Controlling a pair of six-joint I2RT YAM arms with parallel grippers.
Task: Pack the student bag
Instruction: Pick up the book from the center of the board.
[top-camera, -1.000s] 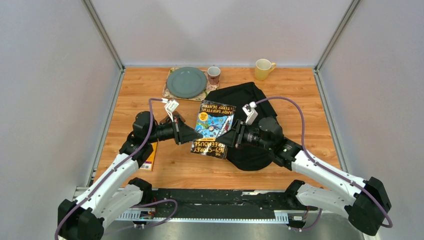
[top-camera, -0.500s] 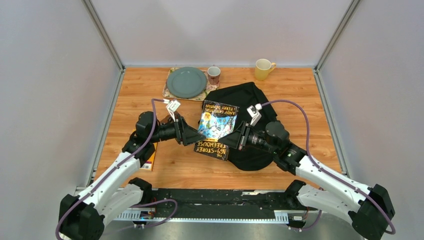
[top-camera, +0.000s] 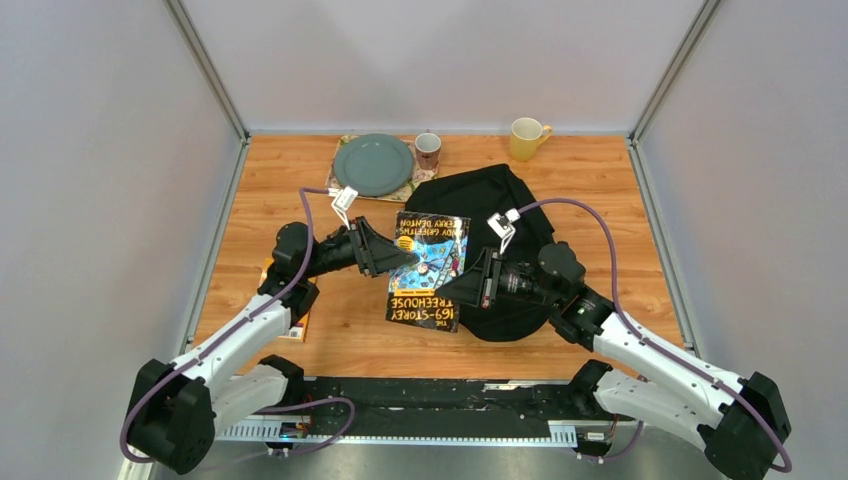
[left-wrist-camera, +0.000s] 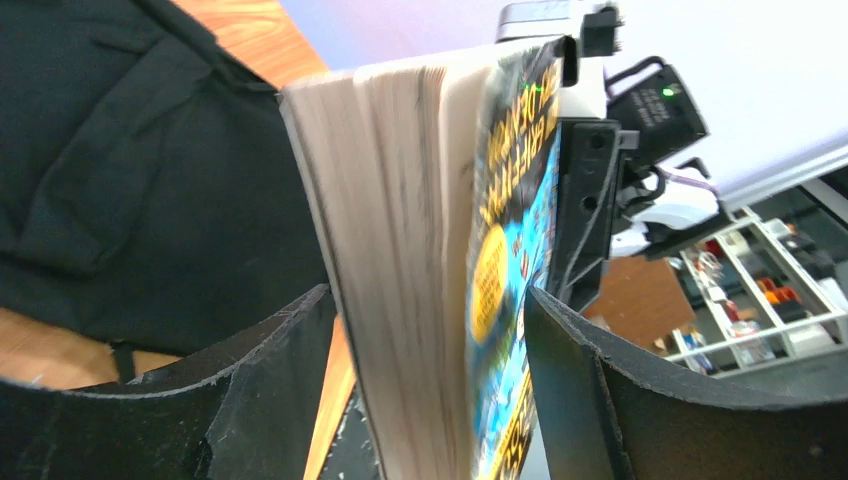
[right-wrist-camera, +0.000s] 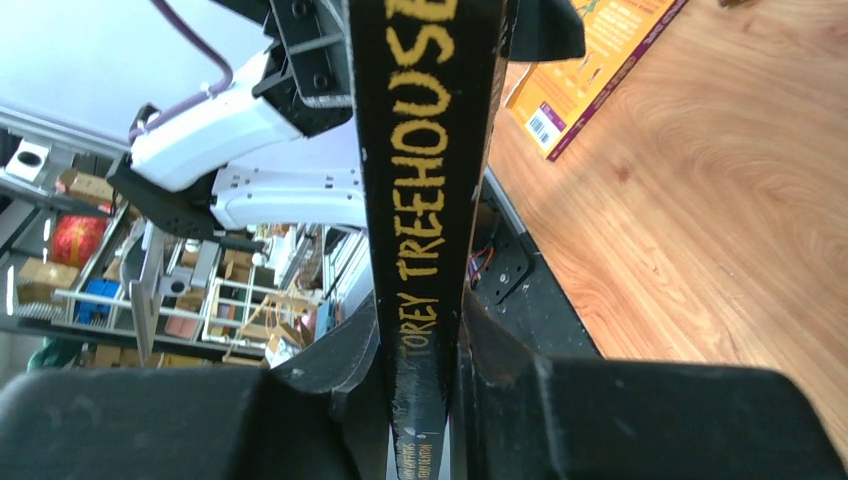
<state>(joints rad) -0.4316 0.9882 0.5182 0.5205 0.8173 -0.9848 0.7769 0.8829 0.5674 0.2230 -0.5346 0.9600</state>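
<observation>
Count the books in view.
2. The Treehouse book is clamped in the right gripper; an orange book lies flat on the table by the left arm, partly hidden. The student bag could hide more.

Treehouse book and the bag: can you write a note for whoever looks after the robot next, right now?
Left end effector: open, jaws either side of the Treehouse book at its page edge, not gripping.
Right end effector: shut on the book's spine, holding it off the table.
Student bag: lying on the table, its left edge beneath the held book; no opening visible.
Done: book lifted.
Left: get it into the bag. An orange book lies on the table by the left arm, unpacked.
</observation>
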